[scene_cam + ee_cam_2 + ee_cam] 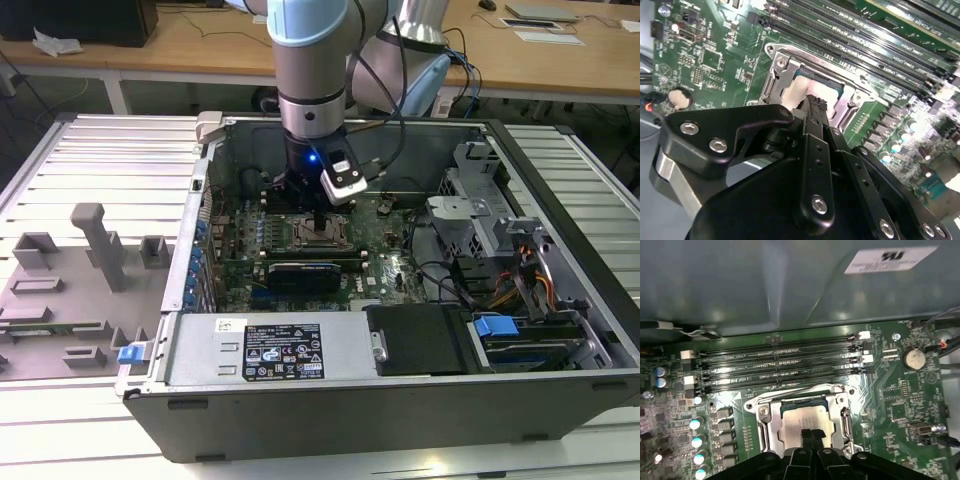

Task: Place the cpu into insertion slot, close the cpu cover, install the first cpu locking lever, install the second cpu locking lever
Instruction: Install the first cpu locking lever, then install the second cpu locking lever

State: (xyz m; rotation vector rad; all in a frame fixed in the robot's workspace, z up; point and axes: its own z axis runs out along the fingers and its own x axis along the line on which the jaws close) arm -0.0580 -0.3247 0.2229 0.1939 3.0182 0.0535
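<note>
Tool [811, 436] tips press together on the cpu [800, 422], framed by the cpu cover [763, 425].

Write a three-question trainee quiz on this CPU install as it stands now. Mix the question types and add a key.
1. True or false: the cpu lies in the insertion slot.
2. Multiple choice: in the first wrist view, the gripper is nearest to: A) the coin cell battery; B) the cpu; C) the memory slots.
3. Short answer: how do the gripper's fingers stand?

Key
1. True. The pale metal top sits inside the socket's silvery surround.
2. B. The fingertips meet right over the chip's near edge.
3. Shut, tips together, with nothing visibly between them.
</note>
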